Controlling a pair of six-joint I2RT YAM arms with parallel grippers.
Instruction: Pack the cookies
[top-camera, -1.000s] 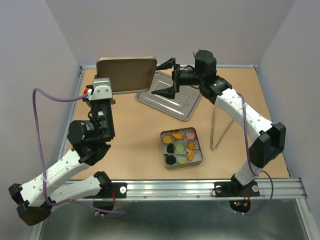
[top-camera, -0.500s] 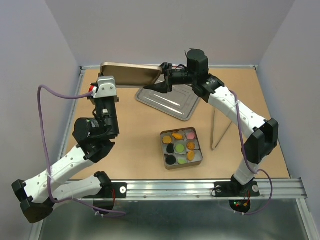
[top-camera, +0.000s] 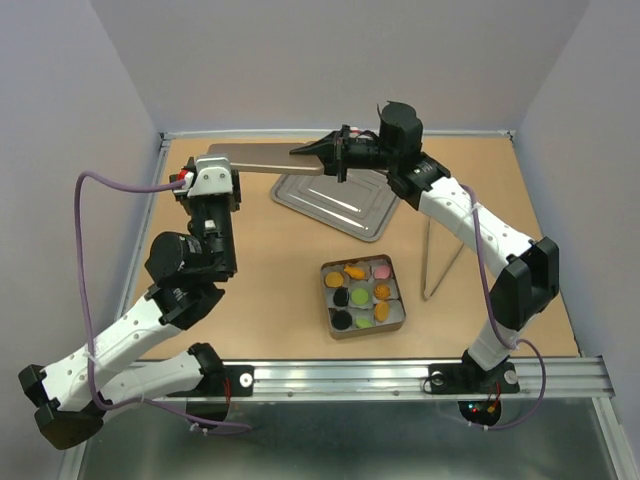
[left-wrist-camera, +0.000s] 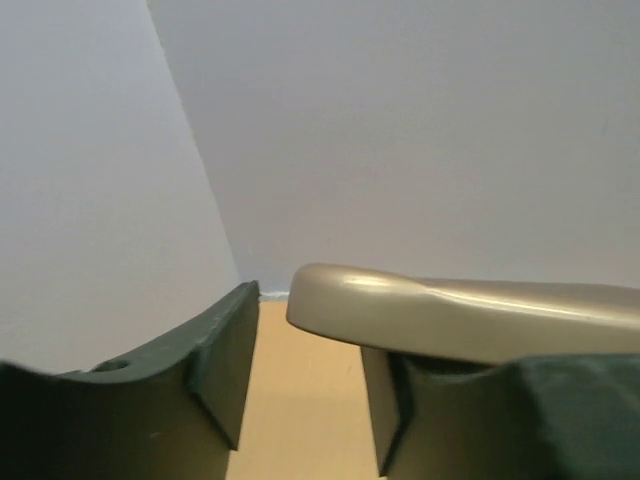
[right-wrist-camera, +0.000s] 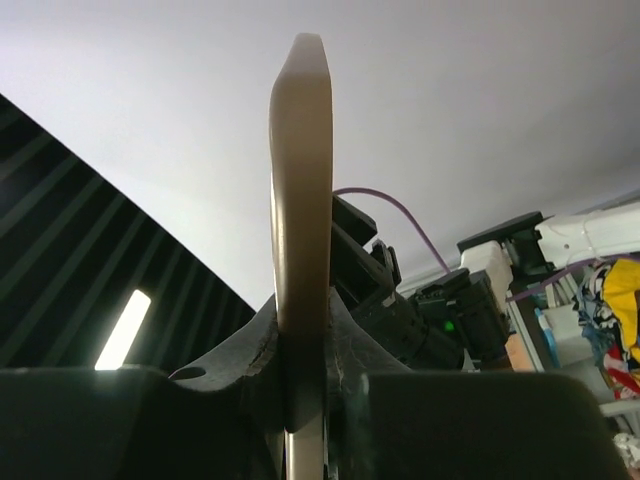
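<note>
Both my arms reach to the far side of the table (top-camera: 270, 270); between them a tan metal lid (top-camera: 262, 158) hangs in the air, flat and seen at a low angle from the top camera. My right gripper (top-camera: 314, 152) is clenched on the lid's right end; in the right wrist view the lid stands as a thin edge squeezed between my two fingers (right-wrist-camera: 345, 385), both pressed on its faces. My left gripper (left-wrist-camera: 305, 380) is at the lid's left end; its jaws stand apart with bare table showing in the gap; the lid's rounded corner lies over my right-hand finger (left-wrist-camera: 385, 400), while the other finger is clear of it; so released there, no pinch. Whether the lid touches that finger or only passes above it, I cannot tell.

The cookies (top-camera: 358, 293) sit well apart from both grippers, nearer the middle of the table; they lie in a square tin (top-camera: 327, 302), three rows of three, each disc in a white paper cup (top-camera: 383, 268); orange ones at the far left and right side, black ones at the middle left and near left, green in the near row, a pink one at the far right.

A silver tray (top-camera: 345, 210) lies flat under the raised lid's right end; a thin V-shaped metal piece (top-camera: 438, 262) lies right of the tin, not touching it.
</note>
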